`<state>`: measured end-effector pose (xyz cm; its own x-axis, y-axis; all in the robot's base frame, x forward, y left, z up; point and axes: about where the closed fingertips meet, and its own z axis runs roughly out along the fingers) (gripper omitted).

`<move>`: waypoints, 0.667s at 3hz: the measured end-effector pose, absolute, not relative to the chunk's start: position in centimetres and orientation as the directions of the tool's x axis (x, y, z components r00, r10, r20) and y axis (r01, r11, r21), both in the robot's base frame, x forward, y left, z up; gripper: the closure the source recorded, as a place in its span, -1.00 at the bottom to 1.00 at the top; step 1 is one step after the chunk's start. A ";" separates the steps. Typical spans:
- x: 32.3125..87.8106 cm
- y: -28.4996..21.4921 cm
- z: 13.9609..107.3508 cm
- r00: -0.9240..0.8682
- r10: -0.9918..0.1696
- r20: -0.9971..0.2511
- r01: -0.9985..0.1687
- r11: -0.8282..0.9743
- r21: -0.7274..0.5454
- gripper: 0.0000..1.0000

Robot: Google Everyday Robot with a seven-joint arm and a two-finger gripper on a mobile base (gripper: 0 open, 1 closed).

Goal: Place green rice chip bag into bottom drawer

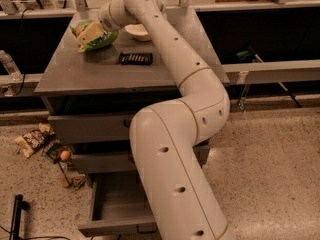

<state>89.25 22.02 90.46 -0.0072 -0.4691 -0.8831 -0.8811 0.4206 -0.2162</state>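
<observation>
Your hand [91, 32] sat at the 10 o'clock corner of the grey surface [90, 76], just above the green rice chip bag [103, 40], still coming down; whether the hand was open or closed could not be told from this view. The bag lay on the surface with its green edges showing around the hand; a pale bowl [136, 31] stood just beside it at its 3 o'clock, and a dark flat bar [135, 58] lay near it at about its 5 o'clock, apart from both. Your arm [172, 134] ran from the 6 o'clock edge of the view up across the cabinet front toward 11 o'clock, hiding much of the drawers; the bottom drawer [117, 206] stood pulled out at 7 o'clock, its plain grey inside showing; the two shallower drawers [85, 127] above it were shut. Brownish snack packets [32, 140] lay on the floor at 8 o'clock.
</observation>
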 end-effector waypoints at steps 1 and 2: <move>89.5 22.9 87.2 -0.040 -0.483 -0.875 -0.899 0.400 -0.180 -1.00; 89.3 23.8 85.9 -0.039 -0.488 -0.872 -0.912 0.375 -0.169 -1.00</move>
